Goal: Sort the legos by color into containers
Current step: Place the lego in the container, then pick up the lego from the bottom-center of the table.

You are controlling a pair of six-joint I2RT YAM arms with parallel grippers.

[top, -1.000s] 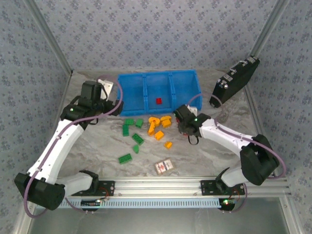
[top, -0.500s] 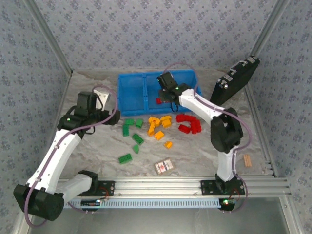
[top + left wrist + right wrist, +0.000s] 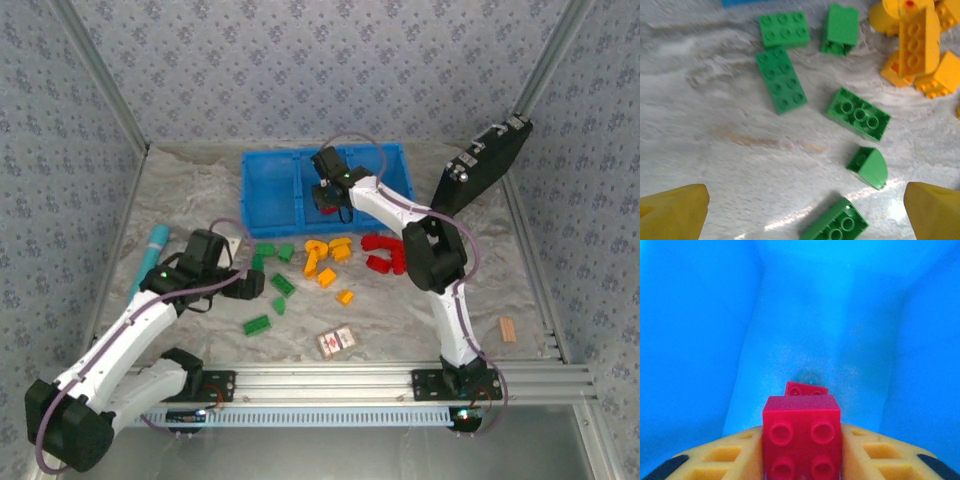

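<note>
On the right gripper (image 3: 802, 452), jaws closed narrow on a red studded plastic brick (image 3: 801, 432), studs toward the wrist camera, yellow fingers (image 3: 735, 457) against both its sides. Just beyond and below those jaws, a second small red brick (image 3: 806, 388) lying on the floor of the bright blue plastic bin (image 3: 700, 340); seen from above, inside the middle compartment of three. On the left gripper (image 3: 805, 212), jaws spread wide, gripping nothing, low over the grey marbled tabletop (image 3: 715, 140). Between the tips, a green ring-studded brick (image 3: 834, 225); just ahead, a green round-topped brick (image 3: 869, 167); farther ahead, a long flat green plate (image 3: 781, 80) among other green pieces. Ahead and right of those jaws, a heap of orange-yellow bricks (image 3: 920, 45). On the table outside the bin, nearer than the right jaws, a cluster of loose red bricks (image 3: 383, 252), well apart from the left jaws.
</note>
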